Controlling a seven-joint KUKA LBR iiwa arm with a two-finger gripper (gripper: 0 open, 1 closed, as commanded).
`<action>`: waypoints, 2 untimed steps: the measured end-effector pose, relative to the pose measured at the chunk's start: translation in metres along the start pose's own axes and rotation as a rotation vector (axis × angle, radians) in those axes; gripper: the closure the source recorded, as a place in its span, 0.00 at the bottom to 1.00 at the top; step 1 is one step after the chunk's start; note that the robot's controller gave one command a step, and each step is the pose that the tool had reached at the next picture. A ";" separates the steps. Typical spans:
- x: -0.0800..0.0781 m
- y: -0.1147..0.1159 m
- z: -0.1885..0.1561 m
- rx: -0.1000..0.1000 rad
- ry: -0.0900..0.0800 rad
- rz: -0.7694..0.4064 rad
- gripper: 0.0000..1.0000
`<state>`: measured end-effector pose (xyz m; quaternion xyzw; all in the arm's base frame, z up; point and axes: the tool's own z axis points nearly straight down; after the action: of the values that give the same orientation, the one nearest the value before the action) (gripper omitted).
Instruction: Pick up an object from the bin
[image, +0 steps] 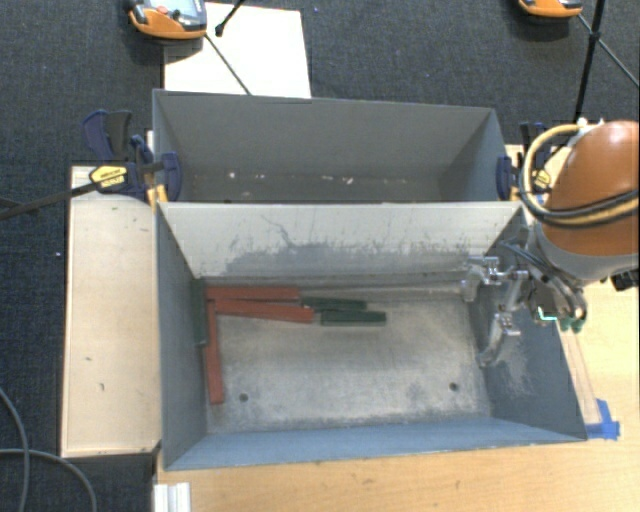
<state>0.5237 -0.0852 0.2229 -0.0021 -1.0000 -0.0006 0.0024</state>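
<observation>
Rear-left: 3 red bars (262, 311) | 3 grn bars (350, 317) | gripper (489, 350) far right

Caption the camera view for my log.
Gripper inside bin at right, apart from red-brown bars and dark green bars at back left.

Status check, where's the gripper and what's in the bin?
Gripper low by the bin's right wall, over bare floor. Red-brown bars and dark green bars at back left, well apart from it. Nothing in the way.
</observation>
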 end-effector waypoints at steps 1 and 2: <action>-0.002 0.000 -0.004 0.002 -0.008 -0.006 1.00; -0.002 0.000 -0.004 0.002 -0.008 -0.007 1.00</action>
<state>0.5254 -0.0849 0.2266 0.0013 -1.0000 0.0002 -0.0015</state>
